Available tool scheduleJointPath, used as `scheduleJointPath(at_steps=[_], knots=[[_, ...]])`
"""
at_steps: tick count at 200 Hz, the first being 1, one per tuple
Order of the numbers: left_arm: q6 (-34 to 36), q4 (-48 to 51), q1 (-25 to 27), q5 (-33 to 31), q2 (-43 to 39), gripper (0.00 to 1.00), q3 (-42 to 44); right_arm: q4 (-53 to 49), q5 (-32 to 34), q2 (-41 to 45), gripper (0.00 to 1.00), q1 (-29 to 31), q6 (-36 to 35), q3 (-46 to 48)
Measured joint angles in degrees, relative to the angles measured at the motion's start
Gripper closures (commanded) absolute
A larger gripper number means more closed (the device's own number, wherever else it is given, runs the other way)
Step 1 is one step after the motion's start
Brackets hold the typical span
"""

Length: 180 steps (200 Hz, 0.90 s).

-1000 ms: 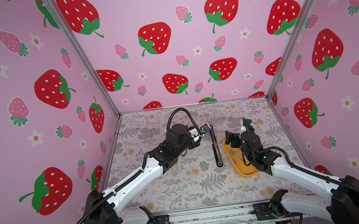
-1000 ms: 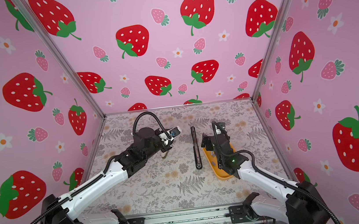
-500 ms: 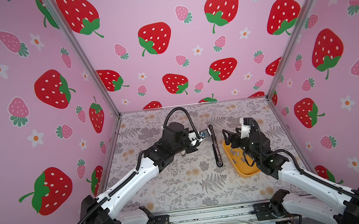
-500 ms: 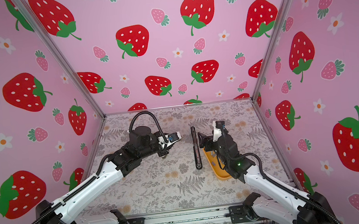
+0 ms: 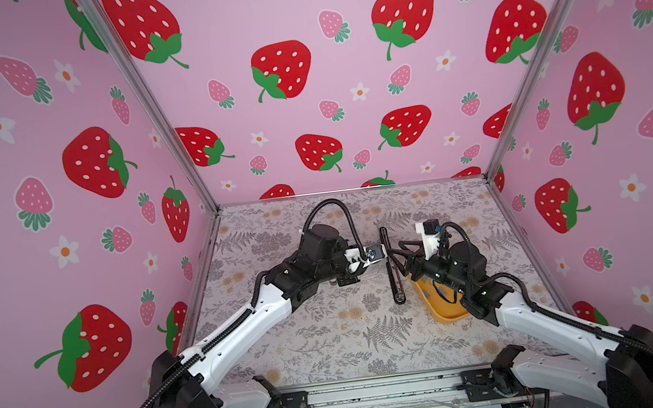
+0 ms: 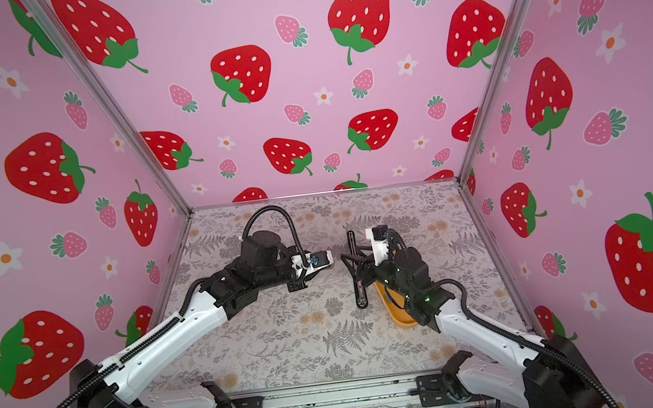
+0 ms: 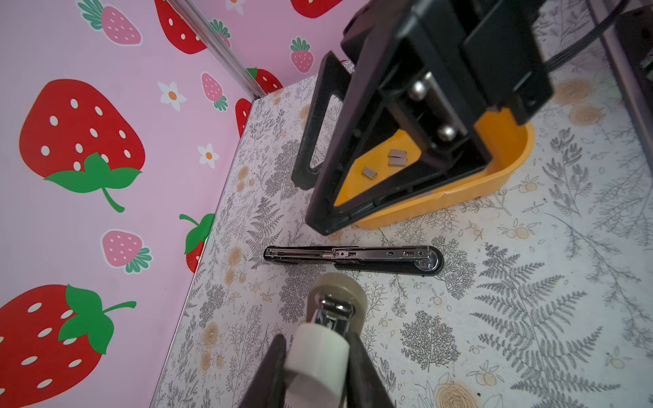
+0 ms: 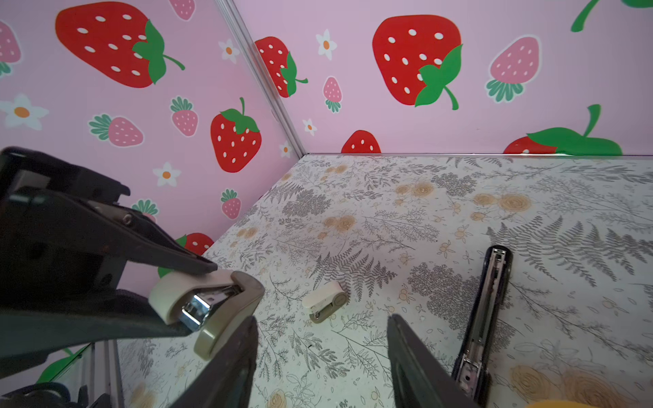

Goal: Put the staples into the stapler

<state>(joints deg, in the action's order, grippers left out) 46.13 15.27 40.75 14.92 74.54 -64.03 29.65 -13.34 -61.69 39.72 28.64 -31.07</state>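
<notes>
My left gripper point(image 7: 318, 348) is shut on a small whitish stapler point(image 7: 334, 318) and holds it above the floral table, nose outward. The right wrist view shows the same stapler point(image 8: 206, 303) in the left jaws. My right gripper point(image 8: 319, 339) is open and empty, and hovers just right of it, over a long black stapler point(image 7: 353, 256) that lies opened flat. In both top views the two grippers point(image 5: 378, 252) point(image 6: 350, 259) nearly meet at mid-table. Grey staples point(image 7: 397, 157) lie in an orange tray point(image 7: 494, 183), behind my right gripper's fingers point(image 7: 311, 141).
A second small whitish stapler point(image 8: 325, 300) lies on the table beyond my right gripper. The orange tray point(image 5: 441, 305) sits under the right arm, beside the black stapler point(image 5: 392, 264). Pink strawberry walls close in the left, back and right sides.
The right gripper has swung from over the tray toward the middle, and its jaws have narrowed. The left gripper has moved its small stapler only a little.
</notes>
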Motion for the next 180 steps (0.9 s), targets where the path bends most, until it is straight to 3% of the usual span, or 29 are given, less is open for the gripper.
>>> scheduleJointPath(at_steps=[36,133,180], knots=[[0.4,0.0,0.0,0.1,0.0,1.0,0.0,0.9,-2.6,-1.6,0.39,1.4,-0.1,-0.3],[1.3,0.5,0.3,-1.2,0.0,1.0,0.0,1.1,-1.1,1.5,0.35,3.8,-1.7,-0.3],[3.4,1.5,1.9,-0.5,-0.1,1.0,0.0,0.3,-0.9,-2.4,0.36,4.6,-2.0,-2.2]])
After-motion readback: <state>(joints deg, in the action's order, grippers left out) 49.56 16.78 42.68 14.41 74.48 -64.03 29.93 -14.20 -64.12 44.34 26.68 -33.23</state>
